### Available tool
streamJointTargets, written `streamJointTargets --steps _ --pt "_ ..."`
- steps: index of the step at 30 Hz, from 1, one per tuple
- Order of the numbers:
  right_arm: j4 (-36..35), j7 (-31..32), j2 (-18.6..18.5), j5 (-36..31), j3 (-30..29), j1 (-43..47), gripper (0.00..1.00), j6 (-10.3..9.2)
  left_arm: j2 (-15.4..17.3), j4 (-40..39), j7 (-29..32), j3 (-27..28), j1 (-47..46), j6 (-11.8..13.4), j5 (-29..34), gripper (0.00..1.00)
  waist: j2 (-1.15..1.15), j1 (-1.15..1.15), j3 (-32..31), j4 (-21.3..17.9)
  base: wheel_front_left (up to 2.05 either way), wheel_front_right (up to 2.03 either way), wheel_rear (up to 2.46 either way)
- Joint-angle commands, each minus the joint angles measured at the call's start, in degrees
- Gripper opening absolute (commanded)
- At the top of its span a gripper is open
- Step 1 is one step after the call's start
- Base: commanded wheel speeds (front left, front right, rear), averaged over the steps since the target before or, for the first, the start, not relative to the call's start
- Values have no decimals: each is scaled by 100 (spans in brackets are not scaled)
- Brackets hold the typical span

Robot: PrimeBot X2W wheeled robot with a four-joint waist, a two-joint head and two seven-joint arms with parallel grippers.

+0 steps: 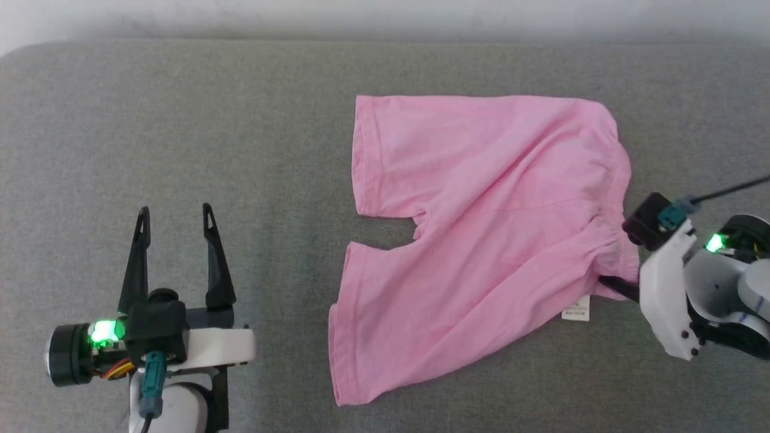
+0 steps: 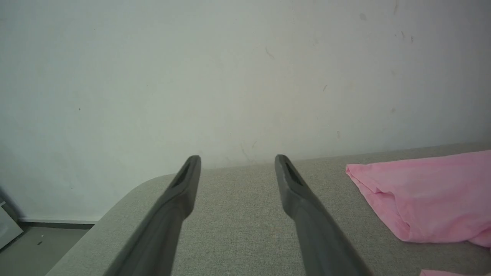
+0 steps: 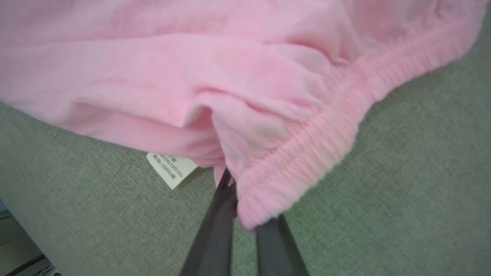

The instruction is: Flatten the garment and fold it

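The garment (image 1: pixel 481 228), a pair of light pink shorts, lies mostly spread on the grey surface, legs toward the left and gathered waistband (image 1: pixel 622 180) at the right. Its white label (image 1: pixel 576 308) sticks out at the near right corner. My right gripper (image 1: pixel 610 281) comes in from the right and is shut on the waistband's near corner. In the right wrist view its fingers (image 3: pixel 218 222) pinch the ribbed waistband (image 3: pixel 326 142) beside the label (image 3: pixel 170 168). My left gripper (image 1: pixel 175 211) stands open at the lower left, well clear of the garment (image 2: pixel 422 195), with nothing between its fingers (image 2: pixel 180 191).
The grey upholstered surface (image 1: pixel 180 120) runs wide to the left of the shorts. A pale wall (image 2: pixel 230 76) rises behind its rounded far edge. Floor (image 2: pixel 27 249) shows past the surface's left corner.
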Motion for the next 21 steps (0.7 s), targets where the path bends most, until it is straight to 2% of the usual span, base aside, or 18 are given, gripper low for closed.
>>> streamJointTargets --steps 1,5,9,12,15,18,21 --pt "-66 -152 -100 -50 21 92 0 -5 85 18 -27 12 -27 -61 7 100 0 0 -185 -69 0 0 0" --pt "-395 -583 -375 -119 -5 241 0 -5 384 88 -27 60 -118 -394 -93 100 0 0 -379 -124 0 0 0" --pt "-724 -821 -586 -142 -126 452 0 -5 872 361 213 -92 -384 -1151 -270 100 0 0 -497 -184 0 0 0" --pt "-858 -892 -671 -218 -251 590 0 -5 1294 428 956 -343 -697 -1894 -407 100 0 0 -534 -229 0 0 0" --pt "-889 -920 -682 -316 -382 734 0 -5 1498 250 1968 -715 -842 -2436 -581 100 0 0 -575 -269 0 0 0" --pt "-872 -944 -636 -408 -506 893 0 -5 1717 -41 3072 -1197 -808 -2660 -909 100 0 0 -604 -302 0 0 0" --pt "-849 -947 -571 -498 -624 1031 0 -5 2031 -430 4041 -1724 -774 -2720 -1331 100 0 0 -615 -324 0 0 0"
